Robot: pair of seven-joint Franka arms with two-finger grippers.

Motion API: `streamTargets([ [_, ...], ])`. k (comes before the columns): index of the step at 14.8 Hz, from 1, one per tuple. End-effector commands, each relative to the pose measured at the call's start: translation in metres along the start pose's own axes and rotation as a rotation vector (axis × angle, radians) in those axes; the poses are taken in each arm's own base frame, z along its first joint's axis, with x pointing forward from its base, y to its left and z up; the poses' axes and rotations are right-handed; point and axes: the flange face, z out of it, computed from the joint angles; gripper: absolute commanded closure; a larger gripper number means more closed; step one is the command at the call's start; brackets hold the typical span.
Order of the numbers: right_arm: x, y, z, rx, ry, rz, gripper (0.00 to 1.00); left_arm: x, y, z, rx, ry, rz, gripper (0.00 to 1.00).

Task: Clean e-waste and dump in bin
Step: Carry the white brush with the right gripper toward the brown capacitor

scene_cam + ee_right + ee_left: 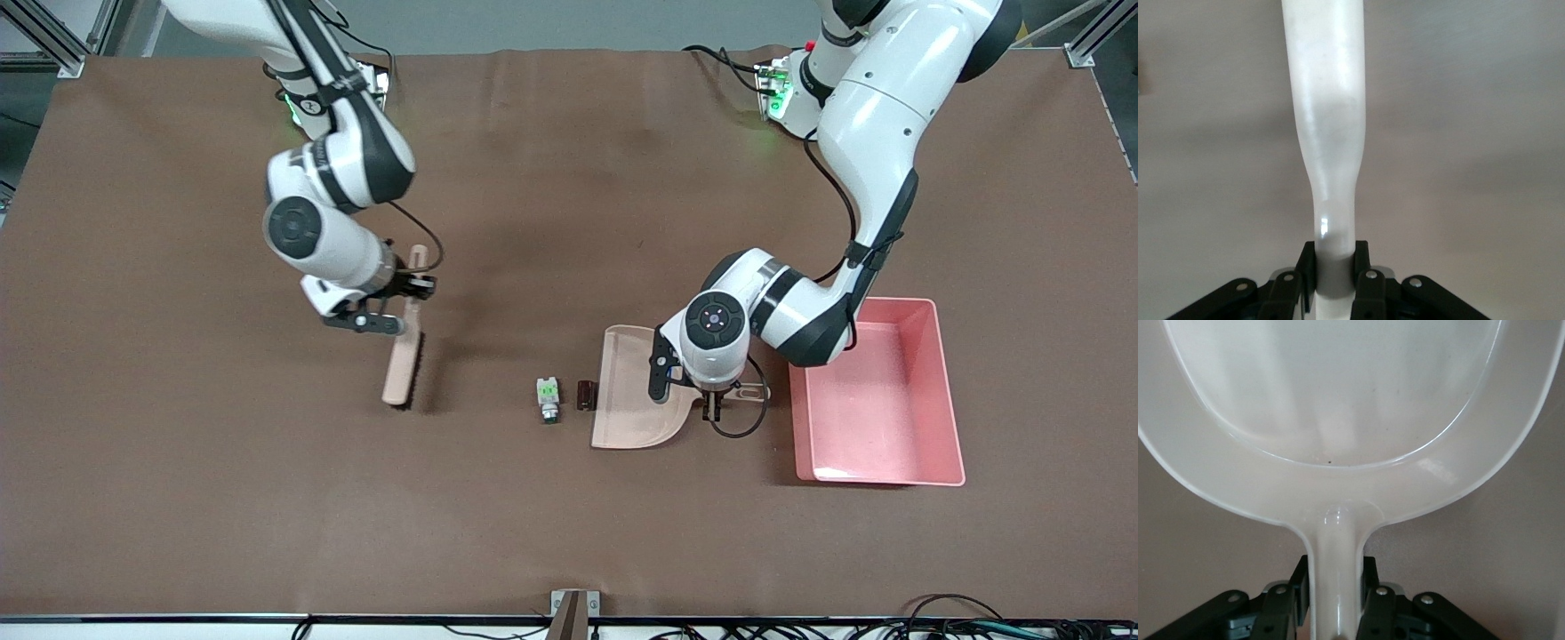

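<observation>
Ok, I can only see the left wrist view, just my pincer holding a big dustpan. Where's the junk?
Observer: Two bits lie on the table by the dustpan's open edge: a white block and a brown piece, the brown one closer to the dustpan.
Operator: Who's got the brush?
Observer: The right pincer is shut on the brush handle, toward the right arm's end of the table from the bits.
Operator: And the bin?
Observer: The pink bin sits beside your left pincer, toward the left arm's end. Nothing shows inside it.
</observation>
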Motion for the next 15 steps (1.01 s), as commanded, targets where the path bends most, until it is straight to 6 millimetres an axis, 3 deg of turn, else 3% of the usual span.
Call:
streamTargets([
  [1,0.022,-0.059,0.015,0.063,-0.024,0.084,1.00,-0.003,0.000,-0.003,-0.017,-0.039,-0.021,0.90],
  [4,0.012,-0.108,0.031,0.063,-0.023,0.108,1.00,-0.001,0.004,-0.002,-0.040,-0.058,-0.035,0.95],
  [7,0.007,-0.122,0.052,0.044,-0.035,0.125,1.00,0.001,0.006,-0.002,-0.042,-0.066,-0.048,0.96],
  [10,-0.009,-0.142,0.054,0.045,-0.034,0.110,1.00,0.003,0.006,-0.001,-0.043,-0.066,-0.050,0.96],
  [12,-0.012,-0.144,0.060,0.033,-0.043,0.092,1.00,0.003,0.006,-0.001,-0.042,-0.065,-0.050,0.96],
  [15,-0.019,-0.162,0.059,0.031,-0.048,0.063,1.00,0.006,0.007,-0.002,-0.040,-0.065,-0.050,0.96],
])
